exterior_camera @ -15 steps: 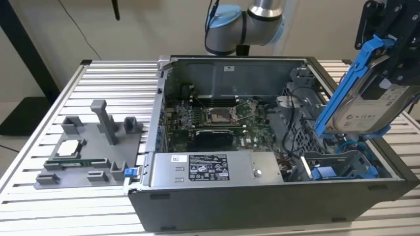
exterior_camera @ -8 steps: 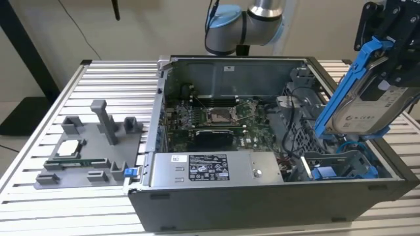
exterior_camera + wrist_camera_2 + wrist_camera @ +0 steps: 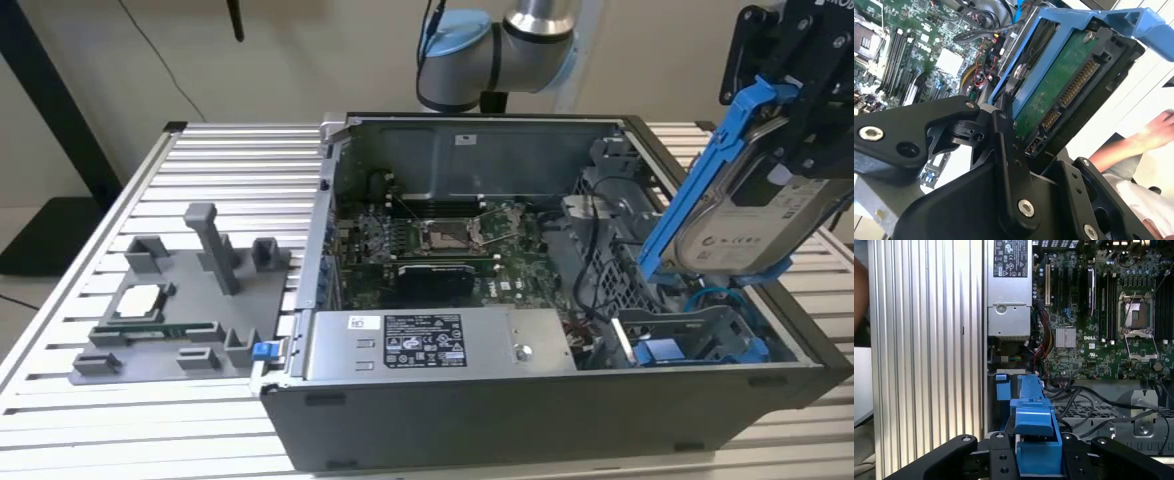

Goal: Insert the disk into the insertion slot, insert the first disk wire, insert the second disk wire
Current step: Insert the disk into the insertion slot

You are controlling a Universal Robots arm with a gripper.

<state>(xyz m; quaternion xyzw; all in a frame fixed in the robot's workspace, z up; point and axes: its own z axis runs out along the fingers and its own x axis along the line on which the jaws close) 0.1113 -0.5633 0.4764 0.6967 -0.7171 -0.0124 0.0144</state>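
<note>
My gripper (image 3: 801,135) is shut on the disk (image 3: 747,225), a silver-grey drive with a white label in a bright blue carrier. It holds the disk tilted, steeply on edge, above the exterior view's right end of the open computer case. The insertion slot (image 3: 701,340), a grey bay with blue rails, lies just under the disk's lower end, apart from it. The second wrist view shows the disk's (image 3: 1069,75) green board and connector between the black fingers (image 3: 1004,145). Blue and black cables (image 3: 701,292) lie beside the slot; which are the disk wires I cannot tell.
Inside the case are the motherboard (image 3: 441,240), a grey labelled power-supply box (image 3: 441,342) and a perforated metal cage (image 3: 607,265). A grey fixture plate (image 3: 187,300) with small parts lies at the exterior view's left. A person's hand and sleeve (image 3: 1149,145) are near the gripper.
</note>
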